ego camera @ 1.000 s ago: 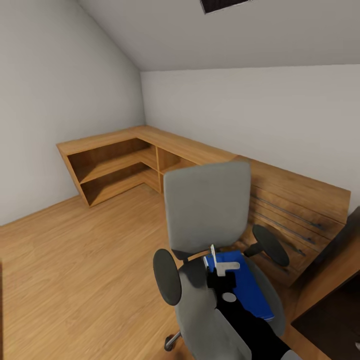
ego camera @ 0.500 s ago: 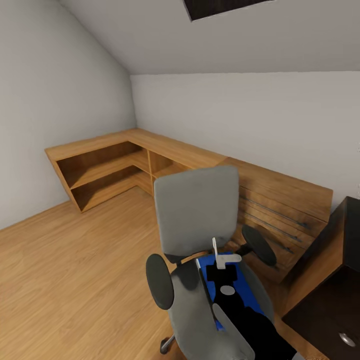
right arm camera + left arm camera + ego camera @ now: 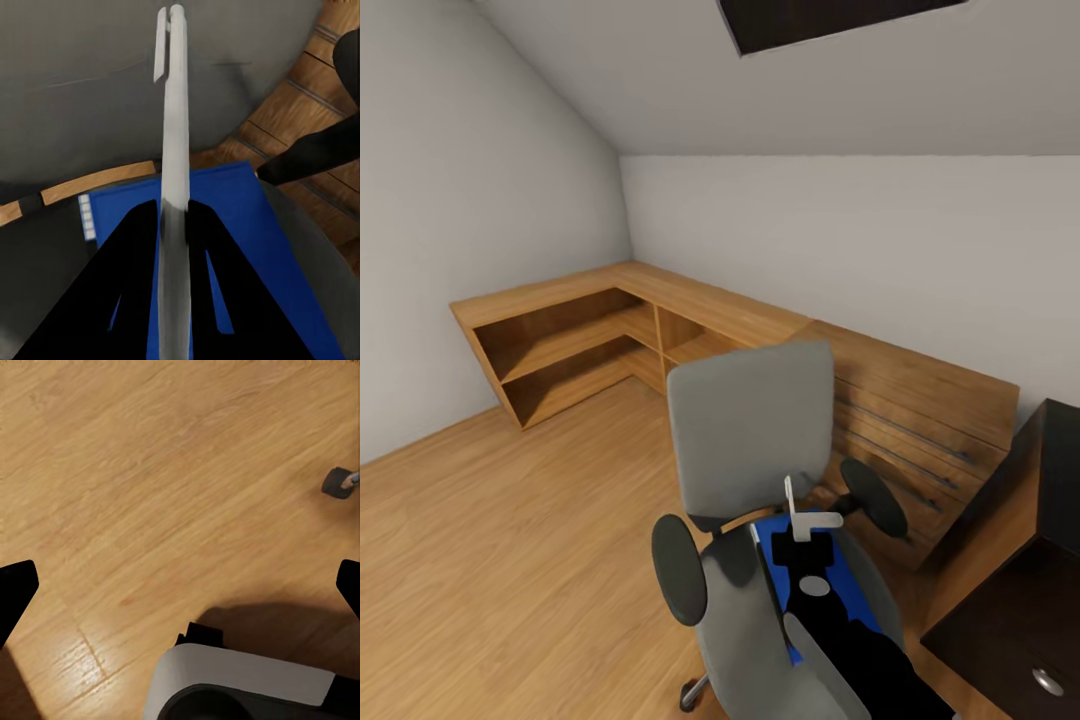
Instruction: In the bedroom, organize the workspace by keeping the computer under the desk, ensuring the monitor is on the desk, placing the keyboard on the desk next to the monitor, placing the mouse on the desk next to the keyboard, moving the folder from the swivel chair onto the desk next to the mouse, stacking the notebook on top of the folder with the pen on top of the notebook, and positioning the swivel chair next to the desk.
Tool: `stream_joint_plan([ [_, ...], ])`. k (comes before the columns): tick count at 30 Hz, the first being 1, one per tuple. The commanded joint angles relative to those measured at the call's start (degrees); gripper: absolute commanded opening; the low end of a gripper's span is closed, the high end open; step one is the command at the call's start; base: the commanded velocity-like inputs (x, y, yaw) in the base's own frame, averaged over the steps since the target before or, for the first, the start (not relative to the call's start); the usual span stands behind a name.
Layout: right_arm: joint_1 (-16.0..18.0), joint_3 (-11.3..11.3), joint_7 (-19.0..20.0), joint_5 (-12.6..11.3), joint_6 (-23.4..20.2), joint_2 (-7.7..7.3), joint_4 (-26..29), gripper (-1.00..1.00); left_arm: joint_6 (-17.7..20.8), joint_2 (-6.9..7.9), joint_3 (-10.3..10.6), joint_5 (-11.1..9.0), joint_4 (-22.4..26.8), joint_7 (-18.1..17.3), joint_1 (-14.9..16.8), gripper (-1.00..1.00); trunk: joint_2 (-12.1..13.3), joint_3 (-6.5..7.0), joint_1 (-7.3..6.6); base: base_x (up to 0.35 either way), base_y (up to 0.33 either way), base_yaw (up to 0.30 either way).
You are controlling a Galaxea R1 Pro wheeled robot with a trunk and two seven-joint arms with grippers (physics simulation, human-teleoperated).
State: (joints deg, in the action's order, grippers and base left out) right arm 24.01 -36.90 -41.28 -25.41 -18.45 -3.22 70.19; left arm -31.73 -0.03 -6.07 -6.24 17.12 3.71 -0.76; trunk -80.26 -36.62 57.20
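The grey swivel chair (image 3: 750,440) stands in front of me, its backrest towards the wall. On its seat lies the blue folder (image 3: 830,580), partly covered by my right arm. My right gripper (image 3: 807,545) hovers just above the folder and is shut on the pen (image 3: 791,508), a thin white stick pointing up past the fingertips. The right wrist view shows the pen (image 3: 174,150) clamped between the black fingers (image 3: 139,285), with the folder (image 3: 247,225) beneath. My left gripper (image 3: 180,585) hangs open over bare wooden floor.
A low light-wood shelf unit (image 3: 580,330) runs along both walls into the corner, and a wooden drawer chest (image 3: 920,420) stands behind the chair. A dark unit with a round knob (image 3: 1047,681) is at the right. A chair caster (image 3: 339,482) rests near my base (image 3: 240,682).
The head camera has turned, so the whole picture has shifted and the dark unit on the right shows more. My right gripper still holds the pen over the folder.
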Motion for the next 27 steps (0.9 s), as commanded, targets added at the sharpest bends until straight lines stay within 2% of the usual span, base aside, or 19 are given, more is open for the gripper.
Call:
stream_joint_plan([
  [1,-0.1,-0.2,-0.3,-0.3,-0.2,-0.06,0.1,-1.00,-0.1,-0.01,0.1,-0.4,0.1,0.0,0.0,1.00,0.0,0.06,0.00,0.000,0.000,0.000],
  [12,-0.7,-0.2,-0.9,-0.1,-0.1,-0.27,1.4,-1.00,-0.1,0.03,0.2,-0.4,0.0,0.0,0.0,1.00,0.0,1.07,0.00,-0.028,0.000,0.000],
  [18,-1.4,-0.1,-2.6,-0.1,1.2,-0.36,3.3,-1.00,-0.1,0.03,0.2,-0.4,-0.1,0.0,0.0,1.00,0.0,1.63,0.00,-0.271,0.000,0.000],
  [27,-1.8,0.0,-2.9,-0.1,1.4,-0.38,4.3,-1.00,-0.1,0.03,0.2,-0.4,-0.1,0.0,0.0,1.00,0.0,2.46,0.00,-0.311,-0.039,0.000],
])
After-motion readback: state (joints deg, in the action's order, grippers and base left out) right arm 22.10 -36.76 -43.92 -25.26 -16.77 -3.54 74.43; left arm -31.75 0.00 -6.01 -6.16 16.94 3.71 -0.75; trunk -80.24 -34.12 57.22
